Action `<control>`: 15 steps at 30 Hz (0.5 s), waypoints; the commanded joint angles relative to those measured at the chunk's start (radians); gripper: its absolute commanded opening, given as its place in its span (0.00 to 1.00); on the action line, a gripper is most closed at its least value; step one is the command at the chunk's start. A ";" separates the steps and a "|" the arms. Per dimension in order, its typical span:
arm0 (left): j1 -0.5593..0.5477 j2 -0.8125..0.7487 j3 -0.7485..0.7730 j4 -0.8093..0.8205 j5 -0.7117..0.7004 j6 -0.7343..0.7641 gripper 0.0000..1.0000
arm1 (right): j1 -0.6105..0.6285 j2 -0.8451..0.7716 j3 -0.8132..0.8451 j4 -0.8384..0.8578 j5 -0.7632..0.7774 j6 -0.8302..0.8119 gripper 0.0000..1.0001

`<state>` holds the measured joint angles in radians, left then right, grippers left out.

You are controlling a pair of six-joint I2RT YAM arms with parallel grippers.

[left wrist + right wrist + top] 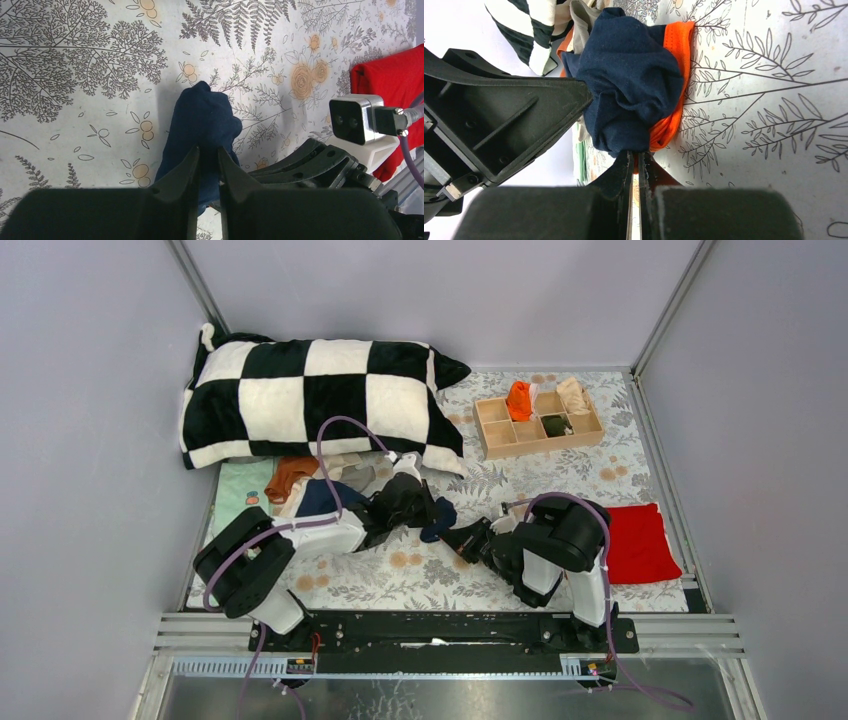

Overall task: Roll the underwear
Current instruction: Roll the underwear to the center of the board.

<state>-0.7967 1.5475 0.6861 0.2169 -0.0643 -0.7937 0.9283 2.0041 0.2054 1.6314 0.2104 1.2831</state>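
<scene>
The navy underwear (438,520) with orange trim (674,80) is bunched into a lump on the floral sheet between the two arms. My left gripper (209,150) is opening on its navy fabric (202,117) from one side. My right gripper (636,155) is shut on the lower edge of the same bundle (631,85), where navy meets orange. In the top view the left gripper (430,510) and the right gripper (460,537) meet at the bundle. More underwear, rust-brown and pale, lies in a pile (295,480) by the left arm, partly hidden by it.
A black-and-white checked pillow (310,400) lies at the back left. A wooden divided box (500,430) at the back right holds an orange roll (518,400) and other rolls. A red cloth (640,540) lies right of the right arm. Grey walls close in both sides.
</scene>
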 commanded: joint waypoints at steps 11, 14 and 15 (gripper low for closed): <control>-0.001 -0.206 -0.063 -0.141 -0.020 0.064 0.71 | 0.004 -0.010 -0.075 -0.061 -0.166 -0.037 0.00; -0.001 -0.204 -0.056 -0.165 0.037 0.081 0.72 | 0.004 -0.027 -0.081 -0.068 -0.244 -0.056 0.00; -0.001 -0.206 -0.056 -0.173 0.051 0.089 0.72 | 0.003 -0.038 -0.084 -0.074 -0.261 -0.062 0.00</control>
<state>-0.8005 1.3468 0.6437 0.0921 -0.0849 -0.7486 0.9283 1.9907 0.1478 1.6379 0.0830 1.2789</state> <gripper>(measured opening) 0.718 0.044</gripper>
